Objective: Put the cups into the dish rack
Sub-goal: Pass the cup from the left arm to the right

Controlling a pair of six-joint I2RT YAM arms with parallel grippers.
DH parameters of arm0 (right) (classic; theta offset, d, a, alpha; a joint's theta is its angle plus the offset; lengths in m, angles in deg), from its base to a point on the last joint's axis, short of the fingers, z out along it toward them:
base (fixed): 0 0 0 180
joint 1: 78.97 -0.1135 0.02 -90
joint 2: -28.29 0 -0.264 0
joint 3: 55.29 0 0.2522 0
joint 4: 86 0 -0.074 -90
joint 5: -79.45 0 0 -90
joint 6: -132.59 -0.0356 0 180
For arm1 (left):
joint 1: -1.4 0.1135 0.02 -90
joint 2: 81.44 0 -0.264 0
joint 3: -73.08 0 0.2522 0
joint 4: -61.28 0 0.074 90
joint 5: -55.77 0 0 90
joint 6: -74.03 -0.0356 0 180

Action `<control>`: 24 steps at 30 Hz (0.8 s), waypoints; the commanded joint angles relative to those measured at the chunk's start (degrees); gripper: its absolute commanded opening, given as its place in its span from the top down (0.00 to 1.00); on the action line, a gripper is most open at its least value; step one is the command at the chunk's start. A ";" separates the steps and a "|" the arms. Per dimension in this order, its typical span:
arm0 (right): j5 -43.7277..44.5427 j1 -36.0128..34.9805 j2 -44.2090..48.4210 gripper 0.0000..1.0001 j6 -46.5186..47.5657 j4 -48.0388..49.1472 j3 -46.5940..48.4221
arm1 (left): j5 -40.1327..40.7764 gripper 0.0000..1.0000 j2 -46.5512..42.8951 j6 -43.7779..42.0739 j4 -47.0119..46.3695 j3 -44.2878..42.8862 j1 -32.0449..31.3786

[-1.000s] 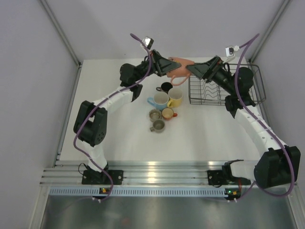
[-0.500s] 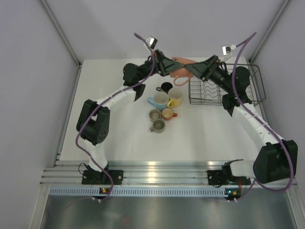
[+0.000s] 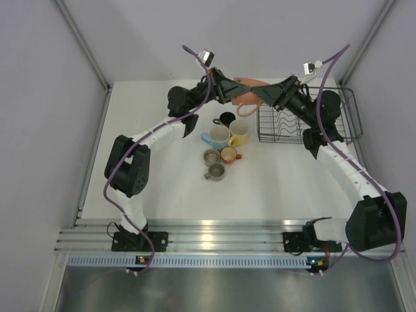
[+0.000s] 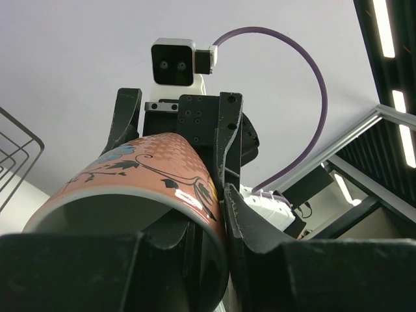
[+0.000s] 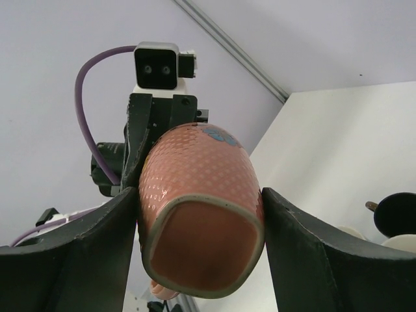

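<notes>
The pink-salmon mug (image 3: 250,88) hangs in the air on its side between both grippers, left of the black wire dish rack (image 3: 351,120). My left gripper (image 3: 233,91) is shut on its rim, one finger inside and one outside (image 4: 214,208). My right gripper (image 3: 263,96) straddles the mug's base end, its fingers against both sides of the mug (image 5: 200,201). The mug is large in both wrist views (image 4: 149,169) (image 5: 201,188). On the table stand the dark brown cup (image 3: 226,119), light blue cup (image 3: 218,136), yellow cup (image 3: 239,132), orange cup (image 3: 228,155) and two grey-olive cups (image 3: 211,156) (image 3: 215,171).
The rack sits at the table's back right; I see no cups in it, and the right arm's wrist hangs over it. The cup cluster stands just left of it. A corner of the rack's wire shows in the left wrist view (image 4: 16,156).
A second ago the two grippers and the pink mug were almost where they are now. The right gripper has closed on the mug in the last half second.
</notes>
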 commanded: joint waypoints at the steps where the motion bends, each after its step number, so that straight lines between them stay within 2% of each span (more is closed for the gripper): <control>1: 3.05 -1.09 2.23 1.00 3.49 -1.47 1.28 | 1.33 0.89 -1.98 0.64 -7.42 -0.58 -0.89; 2: 3.84 -1.09 2.41 1.00 3.93 -2.17 1.55 | 1.33 0.83 -1.98 0.65 -7.42 -0.41 -0.89; 3: 4.19 -1.18 3.02 1.00 4.89 -3.66 1.63 | 1.42 0.72 -2.07 0.73 -7.42 -0.14 -0.89; 6: 5.42 -0.83 3.72 1.00 5.69 -4.99 1.72 | 1.50 0.54 -2.42 0.56 -7.42 0.12 -0.81; 8: 6.13 -0.57 4.08 1.00 5.69 -5.08 1.29 | 1.59 0.48 -2.33 0.65 -7.42 0.12 -0.80; 13: 7.18 0.05 5.22 1.00 6.30 -5.87 1.02 | 1.68 0.44 -1.98 1.00 -7.34 0.04 -0.89; 24: 7.36 5.58 7.24 1.00 7.98 -8.86 2.60 | 0.80 0.44 -0.84 -1.28 -5.93 2.32 -0.80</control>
